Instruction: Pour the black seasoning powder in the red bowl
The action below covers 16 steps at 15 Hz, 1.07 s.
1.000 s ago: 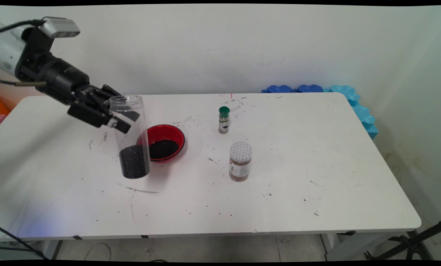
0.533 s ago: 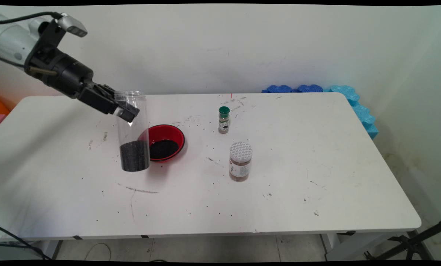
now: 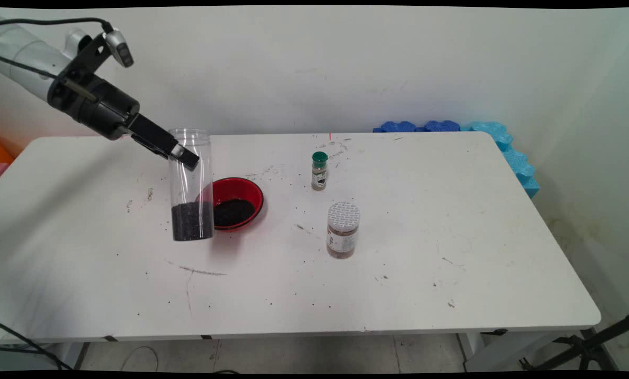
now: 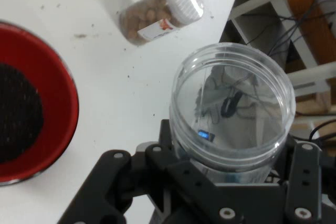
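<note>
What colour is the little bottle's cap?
Green; the little bottle's cap shows best in the main view.

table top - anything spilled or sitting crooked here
Small dark specks and smudges are scattered over the white table, thickest around the red bowl of black grains. The clear jar, held in the gripper, leans slightly. The two capped jars stand upright.

Over the last second the gripper [image 3: 183, 155] has shifted a little and rolled at the wrist. The clear jar [image 3: 190, 185] it grips has gone from tilted to nearly upright; its base now sits higher in the frame, beside the red bowl [image 3: 236, 202].
</note>
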Tool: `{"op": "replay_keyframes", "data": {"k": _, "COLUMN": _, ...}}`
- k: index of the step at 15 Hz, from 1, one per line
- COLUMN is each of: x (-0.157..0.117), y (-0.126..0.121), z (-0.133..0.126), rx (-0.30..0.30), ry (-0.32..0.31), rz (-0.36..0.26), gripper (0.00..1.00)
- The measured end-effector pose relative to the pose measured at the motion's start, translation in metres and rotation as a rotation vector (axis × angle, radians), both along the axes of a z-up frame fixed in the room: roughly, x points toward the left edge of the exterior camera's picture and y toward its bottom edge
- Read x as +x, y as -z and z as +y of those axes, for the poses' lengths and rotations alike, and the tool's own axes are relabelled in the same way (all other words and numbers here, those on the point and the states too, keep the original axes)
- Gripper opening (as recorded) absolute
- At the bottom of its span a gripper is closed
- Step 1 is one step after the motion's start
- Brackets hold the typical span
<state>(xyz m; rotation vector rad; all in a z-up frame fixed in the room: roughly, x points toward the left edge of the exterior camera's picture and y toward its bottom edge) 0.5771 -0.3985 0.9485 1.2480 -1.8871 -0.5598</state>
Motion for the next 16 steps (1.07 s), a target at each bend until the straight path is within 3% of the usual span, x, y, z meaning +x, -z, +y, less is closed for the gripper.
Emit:
{"op": "replay_keyframes", "data": {"k": 4, "x": 0.005, "y": 0.009, "z": -0.007, "rx": 0.111, "ry": -0.082, "rz": 0.011, "gripper": 0.00}}
{"op": "replay_keyframes", "data": {"k": 9, "x": 0.012, "y": 0.023, "z": -0.014, "rx": 0.316, "ry": -0.218, "rz": 0.044, "gripper": 0.00}}
{"op": "replay_keyframes", "data": {"k": 16, "x": 0.016, "y": 0.038, "z": -0.020, "rx": 0.557, "ry": -0.366, "rz": 0.085, "gripper": 0.00}}
